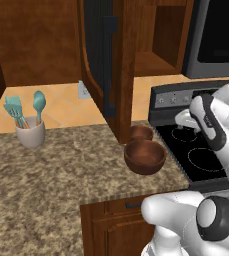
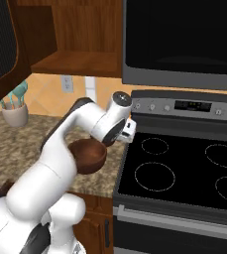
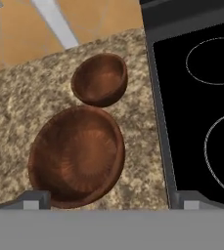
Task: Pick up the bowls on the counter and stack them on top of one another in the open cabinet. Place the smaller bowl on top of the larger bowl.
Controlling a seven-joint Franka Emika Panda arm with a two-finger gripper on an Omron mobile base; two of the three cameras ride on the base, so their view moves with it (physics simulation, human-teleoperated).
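The larger bowl (image 1: 145, 156) (image 3: 77, 156), wide, deep and dark reddish-brown, sits on the granite counter (image 1: 51, 170) near its right end, beside the stove. The smaller bowl (image 1: 142, 132) (image 3: 100, 79) stands upright just behind it, nearly touching. My gripper (image 3: 111, 200) (image 1: 184, 120) hovers open above the counter's edge by the stove, over the larger bowl, holding nothing. In the right base view my arm covers part of the larger bowl (image 2: 87, 155). The open cabinet's shelf (image 1: 153, 64) (image 2: 80, 62) is bare above the bowls.
The cabinet door (image 1: 98, 60) with its dark bar handle swings out over the counter, left of the bowls. A white cup of teal utensils (image 1: 31, 132) stands at the far left. The black stovetop (image 1: 206, 150) lies to the right, under a microwave (image 2: 182, 39).
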